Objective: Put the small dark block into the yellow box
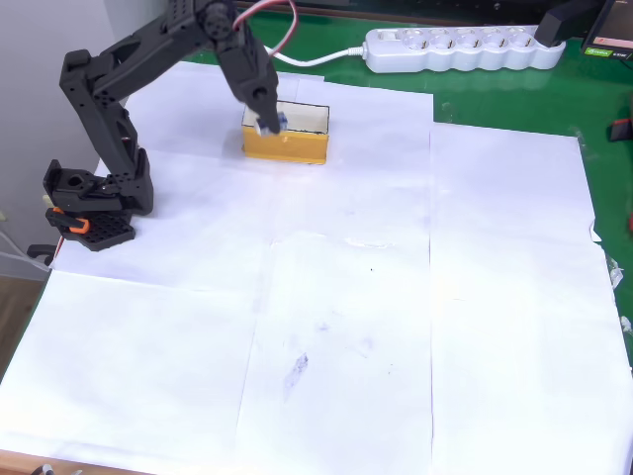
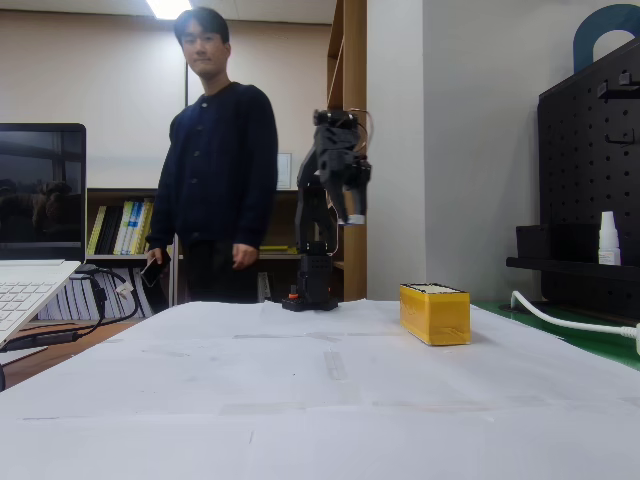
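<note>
Grey smudge [image 1: 296, 369] on white paper surface [image 1: 396, 297] up front. Pincer [image 1: 268, 123] over left end of yellow box [image 1: 287, 143], clenched on small dark block [image 1: 280, 122]. Risk: release off-centre, block clipping rim, dropping outside onto paper.

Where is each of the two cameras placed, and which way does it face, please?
Overhead view: high above the table, looking down on the white paper, the yellow box, the power strip; the black arm reaches over the box, tool holding something small above it.
Fixed view: low at the table's edge, facing across it toward the arm's base, a standing person behind, a laptop at left.
Shared: arm, yellow box, paper.
</note>
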### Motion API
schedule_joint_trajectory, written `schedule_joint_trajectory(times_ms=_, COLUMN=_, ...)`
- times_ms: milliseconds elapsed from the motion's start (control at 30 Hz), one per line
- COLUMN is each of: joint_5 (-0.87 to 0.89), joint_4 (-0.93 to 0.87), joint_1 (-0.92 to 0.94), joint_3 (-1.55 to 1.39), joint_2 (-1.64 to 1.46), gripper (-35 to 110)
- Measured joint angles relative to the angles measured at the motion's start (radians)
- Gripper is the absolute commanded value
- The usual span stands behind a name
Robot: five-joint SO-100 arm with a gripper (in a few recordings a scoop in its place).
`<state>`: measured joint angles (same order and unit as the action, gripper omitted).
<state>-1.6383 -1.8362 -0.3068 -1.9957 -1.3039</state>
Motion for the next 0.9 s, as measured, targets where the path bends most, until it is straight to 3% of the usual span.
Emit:
schedule_joint_trajectory(times_ms=367, joint_5=0.186, joint_4=0.014, joint_1=-0.232, joint_3=-0.006, joint_2=-0.078, gripper=0)
schedule_joint_trajectory(times_ms=900, joint_5=0.206, joint_4=0.209, joint_1=-0.288, joint_3=-0.017, joint_2=-0.356, gripper=0)
